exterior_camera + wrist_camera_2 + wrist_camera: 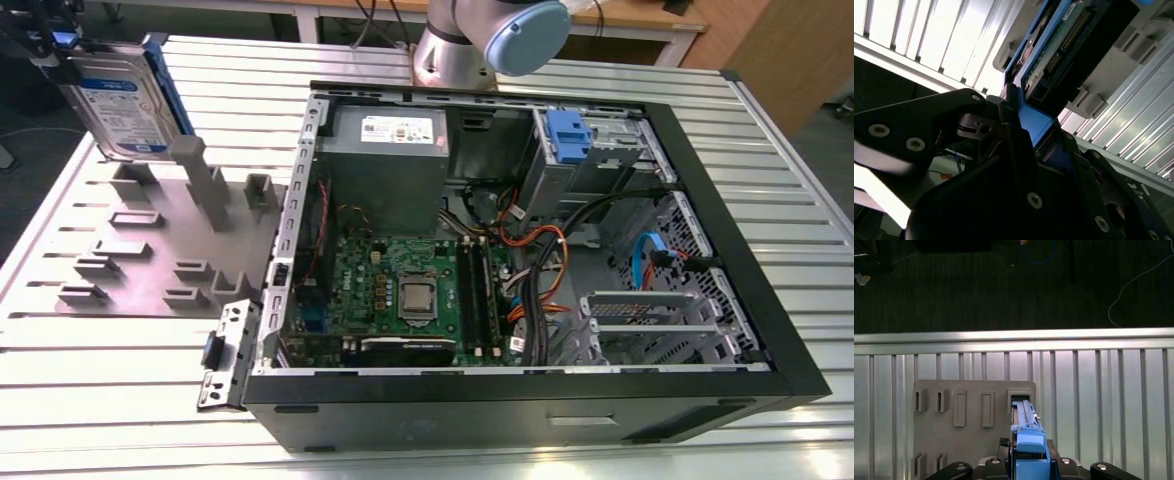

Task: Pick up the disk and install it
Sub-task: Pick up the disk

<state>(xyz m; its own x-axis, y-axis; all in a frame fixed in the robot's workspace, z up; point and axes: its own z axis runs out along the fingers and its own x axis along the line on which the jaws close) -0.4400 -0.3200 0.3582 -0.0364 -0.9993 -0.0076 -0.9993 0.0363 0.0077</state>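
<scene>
Step in hand: as I judge it, this is the pick-up half. The disk (123,100) hangs upright over the grey rack (134,250), off the exterior view's left side of the computer case (534,230).
Doing it well: a straight pull along the line of the slot (1021,401) looks best, so the blue bracket (1029,440) does not scrape the slot walls. The tall post (200,195) stands just beside the disk, on the side toward the computer case. A swing that way is likely safe only once the disk's lower edge is above the post. A flat, heavy thing gripped at one end may pivot, so slow, even motion suits it.
Clearance: I cannot tell whether the lower edge is free of the slot. In the first wrist view the disk's far end lines up with it.
Computer case: it lies open. Orange and black cables (534,260) cross its middle, and the drive cage (607,150) with its small blue handle (567,130) sits in its far corner.
Jaws: the gripper (1036,127) is clamped on the blue bracket at the disk's upper end. Its jaws press both sides, and the second wrist view shows no gap.
</scene>
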